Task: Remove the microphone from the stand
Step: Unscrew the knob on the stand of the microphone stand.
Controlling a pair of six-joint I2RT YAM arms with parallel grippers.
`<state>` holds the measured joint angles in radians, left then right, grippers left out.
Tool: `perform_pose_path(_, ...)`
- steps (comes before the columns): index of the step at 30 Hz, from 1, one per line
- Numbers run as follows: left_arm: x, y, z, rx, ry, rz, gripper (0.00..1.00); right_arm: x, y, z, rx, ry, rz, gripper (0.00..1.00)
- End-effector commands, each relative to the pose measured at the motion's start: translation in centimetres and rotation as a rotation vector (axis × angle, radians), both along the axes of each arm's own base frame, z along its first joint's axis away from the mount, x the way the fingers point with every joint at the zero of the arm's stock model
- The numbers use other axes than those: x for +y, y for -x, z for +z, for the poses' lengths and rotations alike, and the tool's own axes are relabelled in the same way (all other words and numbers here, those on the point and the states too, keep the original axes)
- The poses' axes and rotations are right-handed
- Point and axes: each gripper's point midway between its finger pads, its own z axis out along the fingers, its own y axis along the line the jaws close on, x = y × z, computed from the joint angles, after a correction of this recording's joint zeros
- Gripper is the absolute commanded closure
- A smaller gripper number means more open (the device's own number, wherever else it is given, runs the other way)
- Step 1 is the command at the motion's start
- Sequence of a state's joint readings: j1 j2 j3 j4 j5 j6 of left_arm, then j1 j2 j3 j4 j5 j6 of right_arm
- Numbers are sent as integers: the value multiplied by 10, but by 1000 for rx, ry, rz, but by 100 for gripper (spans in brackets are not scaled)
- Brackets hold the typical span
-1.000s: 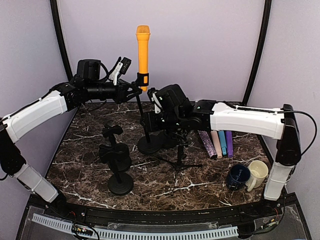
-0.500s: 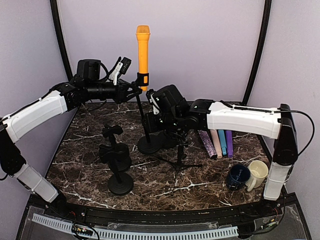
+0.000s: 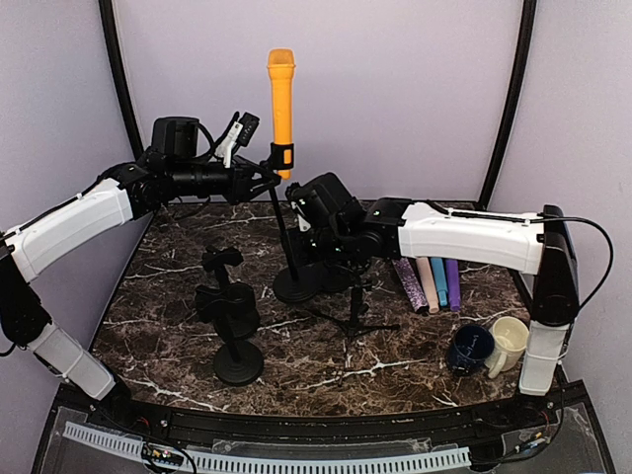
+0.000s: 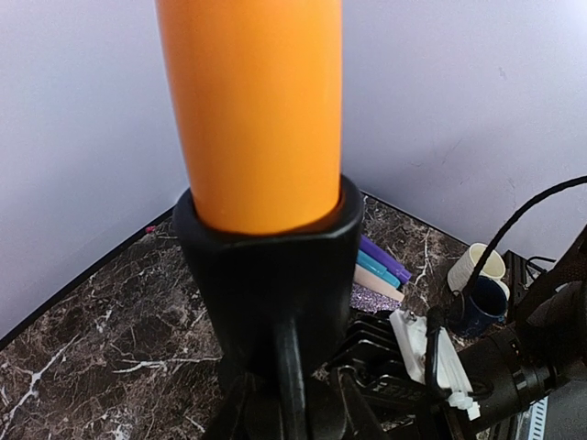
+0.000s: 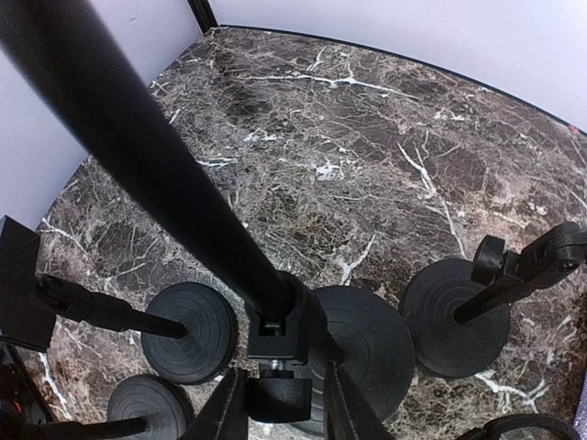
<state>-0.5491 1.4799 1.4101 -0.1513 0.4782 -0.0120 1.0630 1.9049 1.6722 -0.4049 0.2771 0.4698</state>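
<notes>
- The mic (image 3: 282,104) is sitting upright in the clip (image 3: 283,156) at the top of the tall stand (image 3: 287,232), high above the far middle of the counter (image 3: 178,257). Nothing of the removal is showing yet.
- In the left wrist view the orange body is filling the black clip completely, so I am judging it fully seated.
- I am reaching in with the left claw (image 3: 262,180) from the left at clip height. Its fingers (image 4: 229,417) are sitting tight on either side of the neck just under the clip, so I am reading it as clamped on the stand, not on the mic.
- The right claw (image 5: 280,408) is coming in from the right, lower down the pole. Its fingers are lying close on both sides of the collar (image 5: 275,335), but I cannot tell whether they are pinching it or only flanking it.
- The stand's round base (image 3: 294,286) is resting flat on the counter, and the pole is leaning slightly to the left as it rises.
- What I am counting as done: both arms are placed on the stand, which looks like bracing.
- What I am counting as left: taking hold of the mic body itself, pulling it up out of the clip, and carrying it clear.
- Neither claw is touching the orange body, so one will be needing to let go and regrip higher.
</notes>
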Motion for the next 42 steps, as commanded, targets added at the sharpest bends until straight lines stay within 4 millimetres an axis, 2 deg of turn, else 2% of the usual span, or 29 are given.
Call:
perform_pose_path(1, -1, 6, 67, -163, 112, -23, 100, 6, -4, 17, -44, -24, -15, 76)
perform_pose_path(5, -1, 6, 67, -164, 111, -21, 100, 5, -4, 19, -55, -17, -14, 83)
perform_pose_path(11, 0, 6, 65, -159, 106, -18, 100, 3, -5, 17, -79, 25, -15, 88)
perform_pose_path(17, -2, 2, 55, -142, 88, -19, 100, 2, -3, 15, -147, 122, -3, 94)
perform_pose_path(27, -2, -2, 39, -145, 43, -16, 100, 10, 3, 17, -444, 416, 30, 100)
perform_pose_path(29, -3, -3, 37, -139, 40, -18, 100, 12, 2, 18, -487, 449, 38, 100)
perform_pose_path(32, -3, -3, 36, -137, 38, -17, 100, 16, 4, 27, -503, 410, 43, 99)
perform_pose_path(35, -3, -4, 36, -142, 36, -14, 100, 20, 8, 40, -496, 327, 60, 76)
perform_pose_path(37, -3, -5, 35, -146, 32, -13, 100, 19, 14, 51, -492, 264, 68, 53)
perform_pose_path(38, -3, -6, 35, -149, 29, -9, 100, 18, 16, 57, -483, 221, 63, 46)
perform_pose_path(42, -1, -11, 32, -171, 5, 7, 100, -4, 22, 83, -456, 85, 29, 27)
